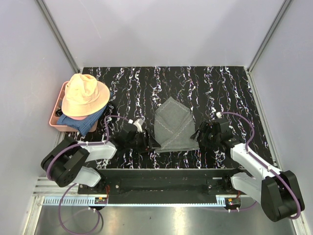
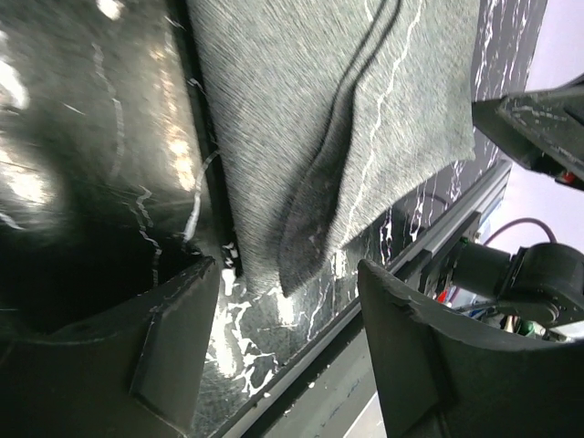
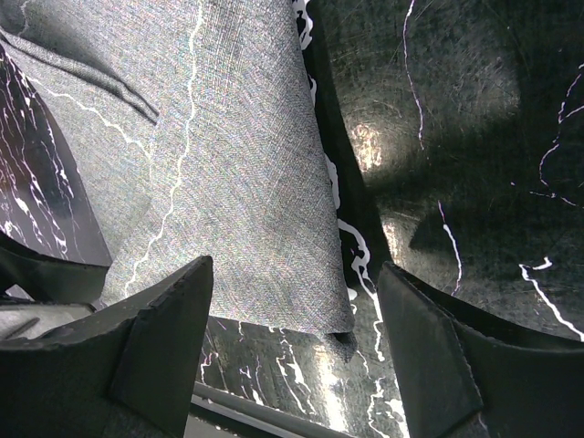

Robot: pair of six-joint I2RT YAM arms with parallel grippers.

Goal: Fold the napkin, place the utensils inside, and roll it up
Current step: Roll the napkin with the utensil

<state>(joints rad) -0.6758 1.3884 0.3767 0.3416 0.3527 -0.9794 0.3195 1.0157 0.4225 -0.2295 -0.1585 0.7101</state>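
Observation:
The grey napkin (image 1: 173,125) lies partly folded on the black marbled table, with white stitch lines across it. My left gripper (image 1: 145,142) hovers low at the napkin's near left corner. In the left wrist view that gripper (image 2: 287,306) is open, the napkin (image 2: 347,119) corner just ahead of the gap and nothing between the fingers. My right gripper (image 1: 199,133) sits at the near right corner. In the right wrist view it (image 3: 297,283) is open over the napkin (image 3: 246,182) corner, which curls up slightly. The utensils are out of view.
A pink tray (image 1: 55,121) at the far left holds a peach hat (image 1: 85,95) and a blue cloth (image 1: 83,123). The table's front edge (image 1: 166,169) runs just on the near side of both grippers. Grey walls enclose the table on three sides.

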